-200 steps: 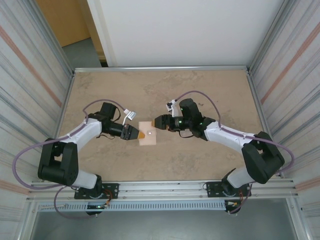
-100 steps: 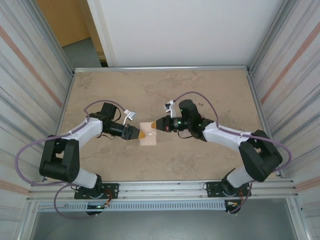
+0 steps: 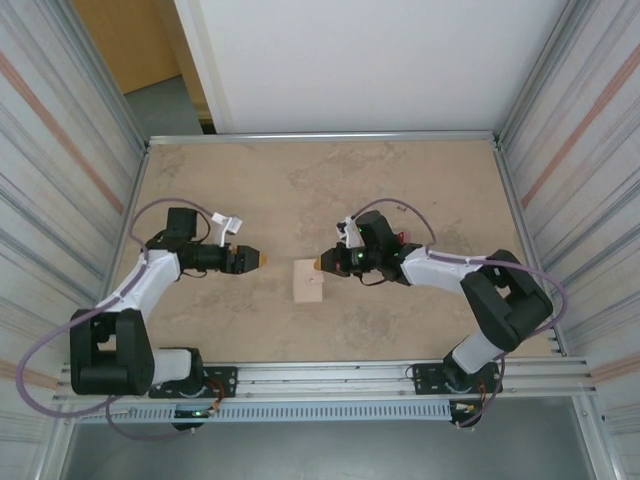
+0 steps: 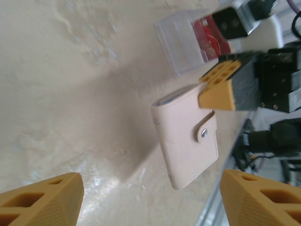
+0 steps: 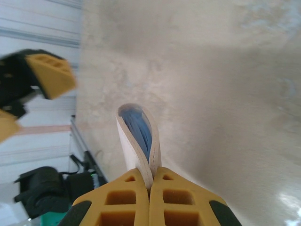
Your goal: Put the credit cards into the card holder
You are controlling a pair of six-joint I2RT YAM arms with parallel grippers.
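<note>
Where the right gripper (image 5: 151, 176) pinches the card holder (image 4: 184, 136), its edge is hidden.

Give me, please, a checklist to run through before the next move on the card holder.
1. Right pincer clamped on the card holder edge: ok.
2. Left pincer open, apart from the card holder: ok.
3. Snap tab undone: not ok, it is fastened.
4. Credit cards located: ok, red ones in the clear case.
5. Count of credit cards: cannot tell.
</note>
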